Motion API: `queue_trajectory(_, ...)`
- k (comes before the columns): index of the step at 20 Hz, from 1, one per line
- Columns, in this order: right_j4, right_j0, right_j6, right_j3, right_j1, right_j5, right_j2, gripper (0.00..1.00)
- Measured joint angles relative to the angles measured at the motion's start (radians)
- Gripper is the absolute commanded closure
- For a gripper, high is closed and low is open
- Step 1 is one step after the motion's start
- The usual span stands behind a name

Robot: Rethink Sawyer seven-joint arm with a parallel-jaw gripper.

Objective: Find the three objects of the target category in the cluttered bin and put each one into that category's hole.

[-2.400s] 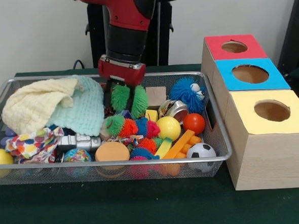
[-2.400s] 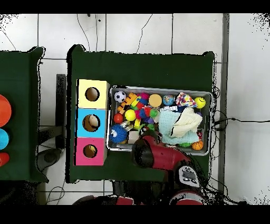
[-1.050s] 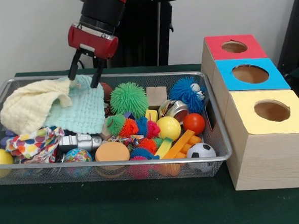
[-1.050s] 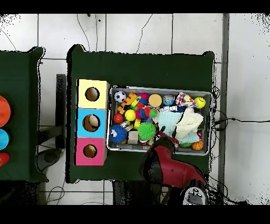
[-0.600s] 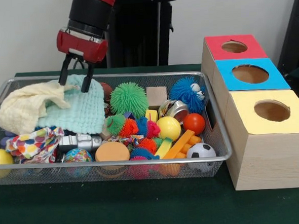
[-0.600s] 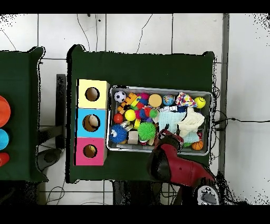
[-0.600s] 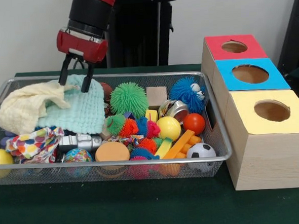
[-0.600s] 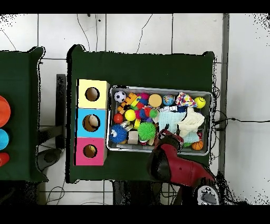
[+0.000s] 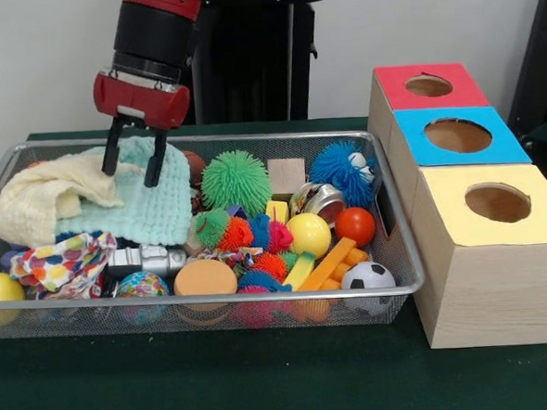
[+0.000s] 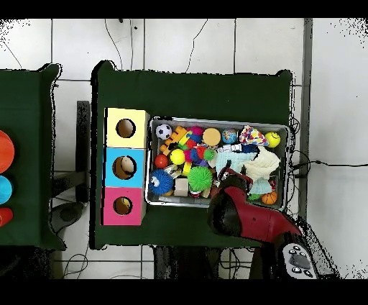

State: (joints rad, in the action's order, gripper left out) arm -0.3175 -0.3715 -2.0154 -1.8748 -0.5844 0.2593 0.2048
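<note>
Gripper, with its two fingers spread open and empty, hangs directly above the mint green cloth, whose top fold lies just under the fingertips.

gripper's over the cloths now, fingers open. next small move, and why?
Probably lower a little and close on the mint cloth. The gripper hangs open with its tips at that cloth's top, beside the yellow cloth; both cover the bin's left end, so lifting one may uncover hidden toys.
</note>
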Motion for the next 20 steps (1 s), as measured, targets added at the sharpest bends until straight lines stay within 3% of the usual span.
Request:
queue_trajectory(11,-0.016,0.024,0.0,0.097,0.076,-0.003,0.022,0.0)
queue_trajectory(16,-0.015,0.113,0.0,0.132,0.121,-0.006,0.109,0.0)
queue_trajectory(20,-0.015,0.228,0.0,0.156,0.155,-0.048,0.212,0.0)
